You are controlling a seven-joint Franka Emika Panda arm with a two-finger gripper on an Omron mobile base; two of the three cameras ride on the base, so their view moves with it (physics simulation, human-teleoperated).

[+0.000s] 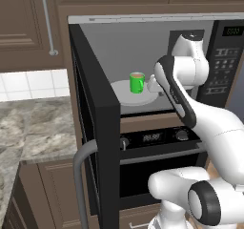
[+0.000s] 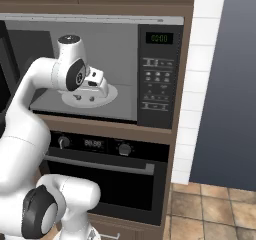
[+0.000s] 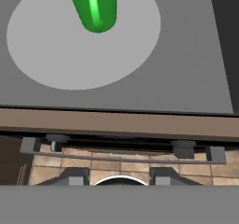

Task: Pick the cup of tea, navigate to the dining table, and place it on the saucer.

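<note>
The cup of tea (image 1: 137, 82) is a bright green mug with brown liquid. It stands upright on a large round grey-white turntable plate (image 1: 123, 97) inside an open microwave. In the hand view the mug (image 3: 95, 6) is at the top, on the plate (image 3: 56, 55). My gripper (image 1: 153, 84) hovers just right of the mug, at the microwave's mouth, not touching it. Its finger tips (image 3: 74, 175) stand apart with nothing between them, so my gripper (image 3: 119, 177) is open. In the right base view my hand (image 2: 95, 80) hides the mug. The dining table and the saucer are out of view.
The black microwave door (image 1: 95, 128) swings out to the left, next to the arm. The microwave's control panel (image 2: 157, 79) is on the right. Below is a black oven (image 1: 152, 138) with knobs. A marbled stone counter (image 1: 28, 128) lies to the left, and a tiled floor (image 2: 210, 204) to the right.
</note>
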